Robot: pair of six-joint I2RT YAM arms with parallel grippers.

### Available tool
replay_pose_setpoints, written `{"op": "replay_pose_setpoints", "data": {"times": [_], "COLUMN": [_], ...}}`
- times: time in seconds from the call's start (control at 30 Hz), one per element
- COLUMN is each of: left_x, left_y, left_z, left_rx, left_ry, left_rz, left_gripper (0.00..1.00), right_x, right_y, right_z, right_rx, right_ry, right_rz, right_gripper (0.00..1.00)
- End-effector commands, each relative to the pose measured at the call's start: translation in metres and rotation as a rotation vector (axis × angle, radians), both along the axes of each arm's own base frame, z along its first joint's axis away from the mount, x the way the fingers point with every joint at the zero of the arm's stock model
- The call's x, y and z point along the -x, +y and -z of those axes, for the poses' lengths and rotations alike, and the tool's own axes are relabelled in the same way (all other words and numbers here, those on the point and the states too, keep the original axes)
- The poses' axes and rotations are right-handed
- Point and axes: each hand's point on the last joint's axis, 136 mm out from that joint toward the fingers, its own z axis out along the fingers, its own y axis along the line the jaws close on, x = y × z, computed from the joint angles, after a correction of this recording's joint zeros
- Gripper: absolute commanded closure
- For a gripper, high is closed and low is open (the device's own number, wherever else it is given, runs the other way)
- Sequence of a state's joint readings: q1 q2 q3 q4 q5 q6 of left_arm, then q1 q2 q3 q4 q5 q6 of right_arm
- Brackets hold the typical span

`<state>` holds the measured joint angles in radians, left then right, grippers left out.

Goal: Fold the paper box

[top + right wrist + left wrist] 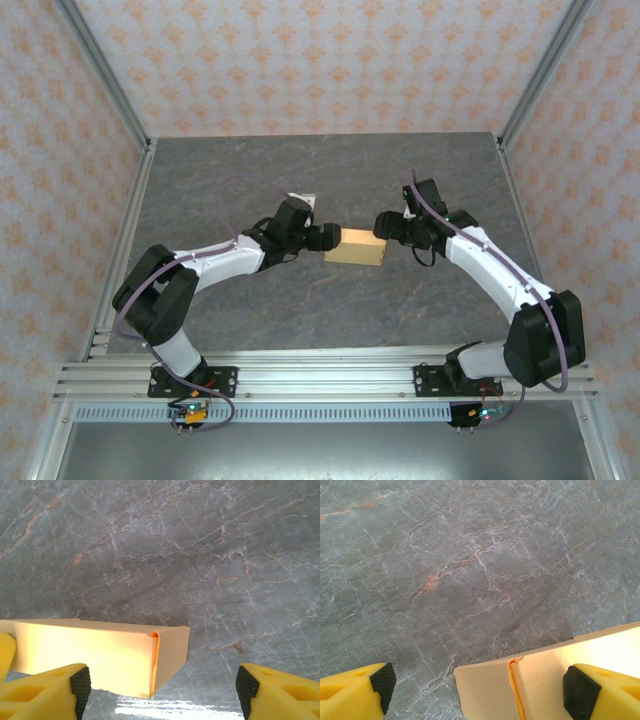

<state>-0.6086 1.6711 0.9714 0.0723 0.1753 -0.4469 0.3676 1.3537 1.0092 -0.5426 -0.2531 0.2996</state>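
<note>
**Both claws spread wide, one at each end of the box**

Left gripper point(331, 237): jaws wide, gripping nothing, at the left end of the paper box point(360, 249), mid-table. Right gripper point(381, 225): also wide, at the right end. The wrist views add an orange-edged seam, with one pad point(580, 692) over card. Grey veined table point(250, 180); patterned walls point(300, 60).

One paper box point(360, 250). Two claws: left claw point(334, 238), right claw point(381, 225). One grey marbled table point(330, 170).
</note>
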Motion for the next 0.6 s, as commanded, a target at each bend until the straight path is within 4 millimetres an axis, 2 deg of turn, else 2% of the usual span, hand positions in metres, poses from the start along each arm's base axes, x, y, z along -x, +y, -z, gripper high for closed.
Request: {"op": "replay_pose_setpoints", "data": {"times": [0.0, 0.07, 0.13, 0.17, 0.27, 0.33, 0.4, 0.47, 0.57], "left_x": [0.018, 0.019, 0.021, 0.021, 0.022, 0.022, 0.022, 0.021, 0.022], "left_y": [0.022, 0.021, 0.022, 0.022, 0.022, 0.021, 0.021, 0.021, 0.022], "left_z": [0.05, 0.052, 0.055, 0.057, 0.062, 0.059, 0.058, 0.058, 0.056], "left_rx": [-0.142, -0.141, -0.132, -0.131, -0.145, -0.133, -0.117, -0.115, -0.12], "left_ry": [0.13, 0.136, 0.13, 0.13, 0.146, 0.144, 0.134, 0.133, 0.135], "left_rz": [-0.014, -0.009, -0.008, -0.008, 0.0, -0.004, -0.011, -0.015, -0.014], "left_gripper": [0.09, 0.09, 0.09, 0.09, 0.09, 0.09, 0.09, 0.09, 0.09], "right_x": [0.012, 0.019, 0.02, 0.019, 0.008, -0.002, -0.009, -0.011, -0.005], "right_y": [-0.003, -0.009, -0.012, -0.011, -0.002, 0.015, 0.026, 0.03, 0.026], "right_z": [0.042, 0.063, 0.064, 0.058, 0.023, -0.003, -0.015, -0.011, 0.021], "right_rx": [0.02, 0.052, 0.074, 0.075, 0.033, -0.051, -0.105, -0.114, -0.087], "right_ry": [0.088, 0.128, 0.156, 0.162, 0.123, 0.062, 0.025, 0.035, 0.095], "right_rz": [0.004, 0.012, 0.018, 0.019, 0.012, -0.034, -0.064, -0.076, -0.061], "right_gripper": [0.2, 0.19, 0.19, 0.19, 0.19, 0.17, 0.17, 0.17, 0.17]}}
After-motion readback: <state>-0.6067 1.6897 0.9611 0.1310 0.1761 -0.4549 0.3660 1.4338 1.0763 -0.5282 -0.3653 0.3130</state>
